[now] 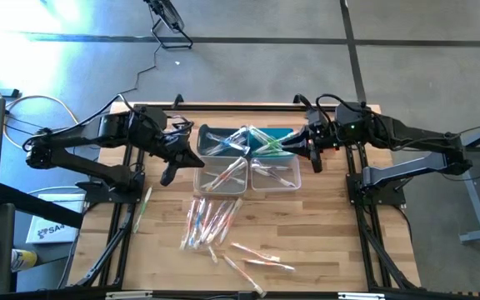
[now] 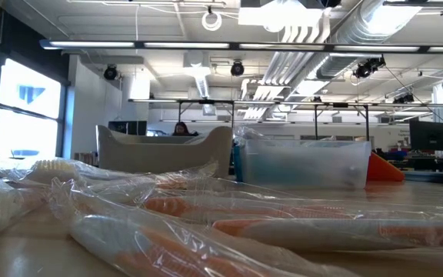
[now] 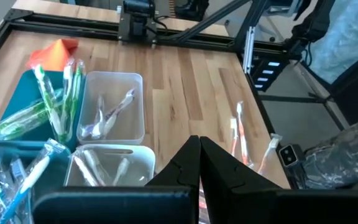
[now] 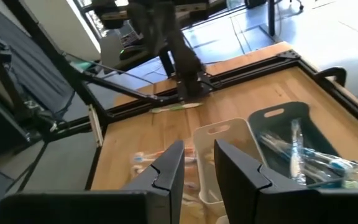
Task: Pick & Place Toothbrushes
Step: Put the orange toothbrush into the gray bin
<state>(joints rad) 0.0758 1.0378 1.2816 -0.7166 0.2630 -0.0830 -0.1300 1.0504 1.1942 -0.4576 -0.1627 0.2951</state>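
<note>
High view – surface: wooden table (image 1: 323,242) of pale butcher-block planks on a black frame, standing on a grey floor.
Landmark: cluster of small bins (image 1: 248,158) at the table's far middle – two clear ones at the front, teal ones behind.
Toothbrushes (image 1: 211,221): a loose heap in clear wrappers lies on the wood just in front of the bins; more rest inside the bins and across their rims; one green-handled piece lies apart, on the left arm's side of the heap.
Orange cloth (image 3: 53,53): beside the teal bin, on the right arm's side of the cluster.
Left gripper (image 1: 172,167): just beside the bins on their left side; fingers pressed together, nothing between them.
Right gripper (image 1: 315,162): fingertips over the back teal bin on the right side; jaws a narrow gap apart, nothing visible between them.
Low view – room: open workshop behind the bins, white ducts and strip lights overhead, bright windows to one side, monitors and a seated person (image 2: 181,129) far back.
</note>
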